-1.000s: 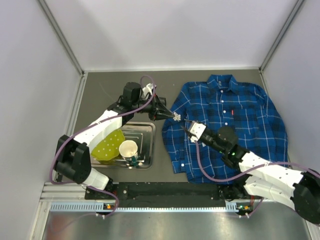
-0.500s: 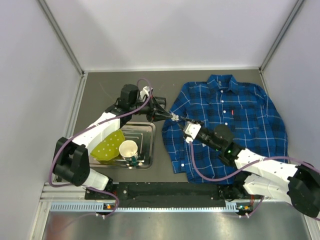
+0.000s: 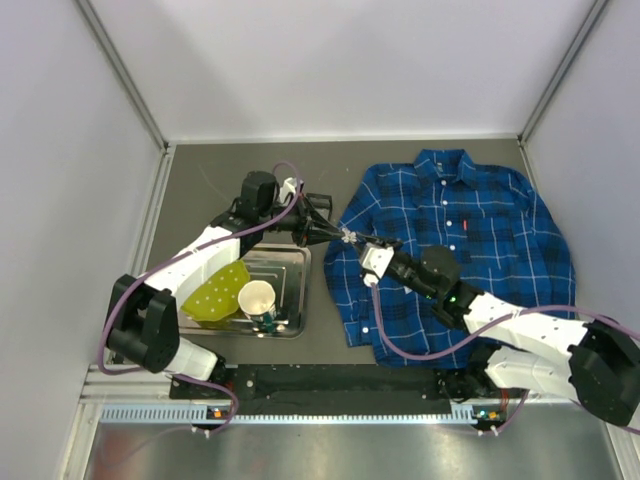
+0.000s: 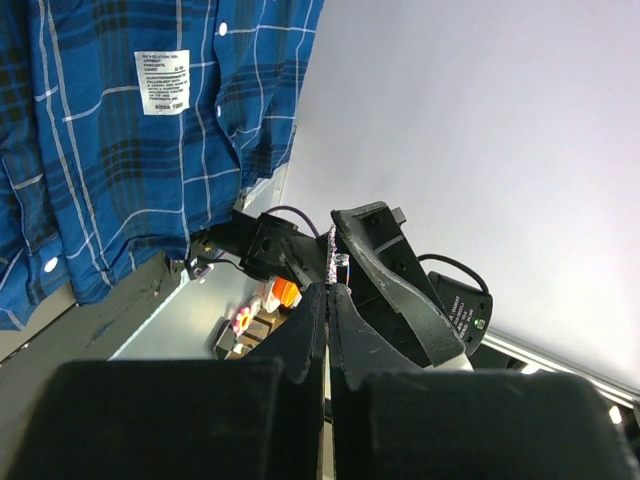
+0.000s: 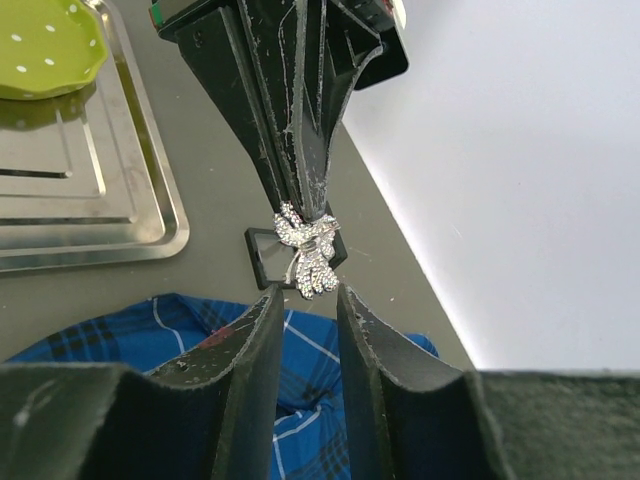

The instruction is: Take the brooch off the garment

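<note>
Brooch, centre of rt-wrist frame, at garment left edge: left gripper clamped on it, right gripper apart just below. Prob. light, stiff, snaggy; pinch edges.

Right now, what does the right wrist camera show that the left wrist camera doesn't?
Only the right wrist view shows the metal tray, the green dotted dish and the sparkly face of the brooch. Only the left wrist view shows the white tag and white buttons. Both show the blue plaid shirt and the brooch pinched in the left claw.
</note>
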{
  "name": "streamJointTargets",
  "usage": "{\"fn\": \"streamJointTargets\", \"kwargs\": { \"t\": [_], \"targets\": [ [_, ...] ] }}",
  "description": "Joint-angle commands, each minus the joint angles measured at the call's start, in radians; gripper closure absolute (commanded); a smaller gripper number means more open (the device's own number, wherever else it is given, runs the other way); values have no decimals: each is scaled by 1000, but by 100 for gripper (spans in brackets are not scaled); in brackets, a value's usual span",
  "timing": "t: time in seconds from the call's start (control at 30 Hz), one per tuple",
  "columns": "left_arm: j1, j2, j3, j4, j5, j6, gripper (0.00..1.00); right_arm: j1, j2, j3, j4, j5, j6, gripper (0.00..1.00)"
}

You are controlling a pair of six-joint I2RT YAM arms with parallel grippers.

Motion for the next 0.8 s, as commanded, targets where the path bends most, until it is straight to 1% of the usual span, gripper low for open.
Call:
{"fn": "streamJointTargets", "kwargs": {
  "t": [0.0,0.43,0.53,0.57,0.63,0.73,0.77],
  "targets": [
    [6,-30,0,12,-3,-18,100,19,6,54,44,-9,-24,72],
    [7,-30,-17,26,4,-51,100,63,61,78,75,35,-67,73],
    [9,-32,-17,29,8,-55,100,65,63,80,81,44,-73,82],
    [7,-32,-17,32,10,-57,100,65,63,77,82,50,-75,87],
    [7,-34,-19,34,10,-58,100,65,58,75,86,56,-76,90],
    [7,-35,-26,48,11,-67,100,66,51,69,95,60,-73,100],
    [7,-35,-34,61,14,-75,100,66,49,66,101,61,-72,100]
  ]
}}
